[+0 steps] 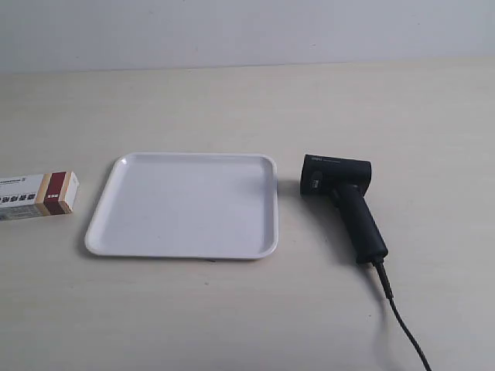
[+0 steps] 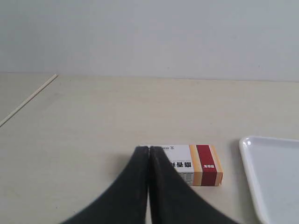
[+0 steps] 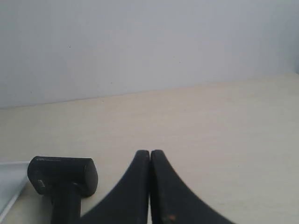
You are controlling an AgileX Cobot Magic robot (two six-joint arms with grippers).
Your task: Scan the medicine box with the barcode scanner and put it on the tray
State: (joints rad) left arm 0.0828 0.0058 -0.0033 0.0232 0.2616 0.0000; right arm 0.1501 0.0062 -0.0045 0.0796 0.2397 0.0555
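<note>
You're looking at one box (image 1: pixel 37 195), one tray (image 1: pixel 184 204) and one scanner (image 1: pixel 343 202), all lying on the table (image 1: pixel 387 108). Left gripper (image 2: pixel 148 149) and right gripper (image 3: pixel 150 152) are both sitting fully closed, holding nothing.

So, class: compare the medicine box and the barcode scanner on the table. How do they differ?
The medicine box is white with red and tan bands; the barcode scanner is black. The box is a plain rectangular block; the scanner is pistol-shaped and trails a cable. The box lies off one side of the tray, the scanner off the opposite side. Both rest on the table, ungripped.
</note>
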